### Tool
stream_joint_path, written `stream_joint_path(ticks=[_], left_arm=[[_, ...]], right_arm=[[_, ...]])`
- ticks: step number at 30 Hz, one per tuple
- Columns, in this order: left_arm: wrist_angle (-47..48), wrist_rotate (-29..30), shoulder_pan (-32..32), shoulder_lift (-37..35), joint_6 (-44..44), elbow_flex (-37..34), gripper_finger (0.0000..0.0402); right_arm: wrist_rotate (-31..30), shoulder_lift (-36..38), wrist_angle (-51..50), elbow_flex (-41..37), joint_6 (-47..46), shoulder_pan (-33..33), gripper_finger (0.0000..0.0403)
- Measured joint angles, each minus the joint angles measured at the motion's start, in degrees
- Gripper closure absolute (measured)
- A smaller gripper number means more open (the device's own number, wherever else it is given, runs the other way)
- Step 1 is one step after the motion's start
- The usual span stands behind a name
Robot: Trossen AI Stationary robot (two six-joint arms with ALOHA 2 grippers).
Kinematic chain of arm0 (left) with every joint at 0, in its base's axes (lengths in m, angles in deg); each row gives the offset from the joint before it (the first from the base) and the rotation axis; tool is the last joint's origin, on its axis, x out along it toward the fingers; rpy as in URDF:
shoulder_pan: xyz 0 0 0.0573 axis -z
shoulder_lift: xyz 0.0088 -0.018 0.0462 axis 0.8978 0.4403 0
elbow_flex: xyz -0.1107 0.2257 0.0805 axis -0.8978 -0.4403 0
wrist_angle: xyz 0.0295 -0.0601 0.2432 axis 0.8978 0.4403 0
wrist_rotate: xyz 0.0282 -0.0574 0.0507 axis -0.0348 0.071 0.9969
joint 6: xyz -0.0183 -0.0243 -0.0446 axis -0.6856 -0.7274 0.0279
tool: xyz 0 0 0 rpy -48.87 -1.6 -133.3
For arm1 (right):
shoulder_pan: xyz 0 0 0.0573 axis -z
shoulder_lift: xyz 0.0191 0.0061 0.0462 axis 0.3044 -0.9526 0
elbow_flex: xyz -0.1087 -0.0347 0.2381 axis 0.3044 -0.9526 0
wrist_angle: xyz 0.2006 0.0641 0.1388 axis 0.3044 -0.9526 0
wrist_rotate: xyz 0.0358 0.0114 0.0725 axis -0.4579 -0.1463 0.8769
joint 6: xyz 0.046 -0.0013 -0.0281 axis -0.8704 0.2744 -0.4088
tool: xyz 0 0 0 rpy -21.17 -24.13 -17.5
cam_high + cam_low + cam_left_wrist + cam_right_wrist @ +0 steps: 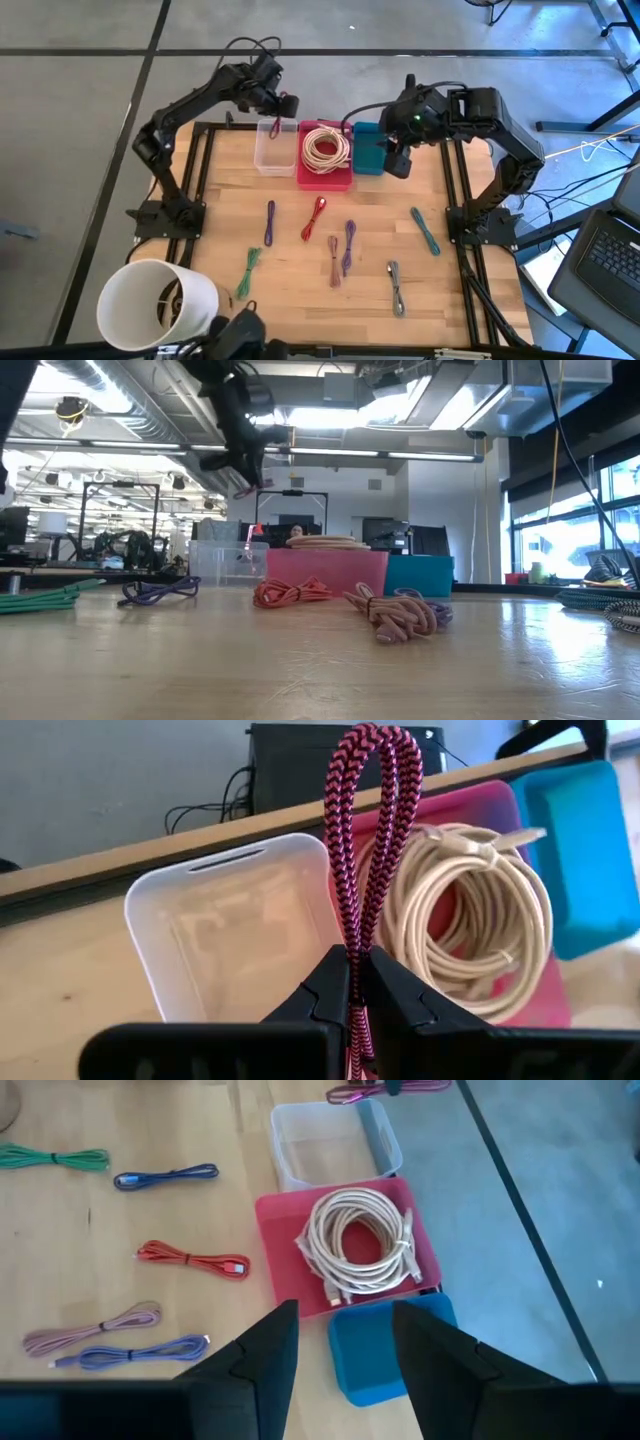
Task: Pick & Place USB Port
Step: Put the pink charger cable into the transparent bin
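Note:
My left gripper [281,102] is up over the far end of the clear bin [271,146], shut on a magenta-and-black braided USB cable [366,810]. In the left wrist view the clear bin [232,925] lies just beyond the fingers. The low view shows the left gripper [246,452] high above the bins. My right gripper [340,1348] is open and holds nothing; it hovers above the teal bin [385,1352]. Between the two bins, the pink bin [326,175] holds a coiled cream cable [325,148]. My left gripper pinches the folded magenta cable bundle between its two fingers at mid-length [355,960], several strands together. The looped end [372,745] sticks out beyond the fingertips. The cable is lifted clear, above the clear bin.
Several bundled cables lie on the wooden table: blue [270,222], red [315,215], pink [333,260], purple [348,246], green [247,271], teal [426,231], grey [397,288]. A white cylinder [155,305] stands at the near left corner. The bins line the far edge.

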State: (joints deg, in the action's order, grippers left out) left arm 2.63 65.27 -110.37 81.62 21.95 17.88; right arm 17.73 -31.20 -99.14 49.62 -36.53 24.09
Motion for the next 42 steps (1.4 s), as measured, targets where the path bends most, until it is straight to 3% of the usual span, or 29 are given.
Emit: stream_joint_path(ticks=[10,17,24,30,42], left_arm=[[1.7,1.6,0.1,5.6,-2.6,-1.5,0.039],[0.5,1.0,0.1,5.7,-5.6,-9.9,0.039],[-8.7,-0.9,-0.5,5.7,-9.8,-15.6,0.039],[-9.4,-0.5,-2.9,5.7,-10.8,-17.3,0.039],[-11.1,0.7,-3.8,5.6,-12.8,-20.2,0.039]], right_arm=[[0.7,0.0,0.0,0.0,1.3,2.7,0.0237],[0.8,0.0,0.0,0.0,2.8,3.0,0.0237],[1.9,0.0,0.0,0.0,2.9,3.0,0.0237],[5.1,0.0,0.0,0.0,2.7,3.0,0.0238],[5.2,0.0,0.0,0.0,3.0,3.0,0.0238]])
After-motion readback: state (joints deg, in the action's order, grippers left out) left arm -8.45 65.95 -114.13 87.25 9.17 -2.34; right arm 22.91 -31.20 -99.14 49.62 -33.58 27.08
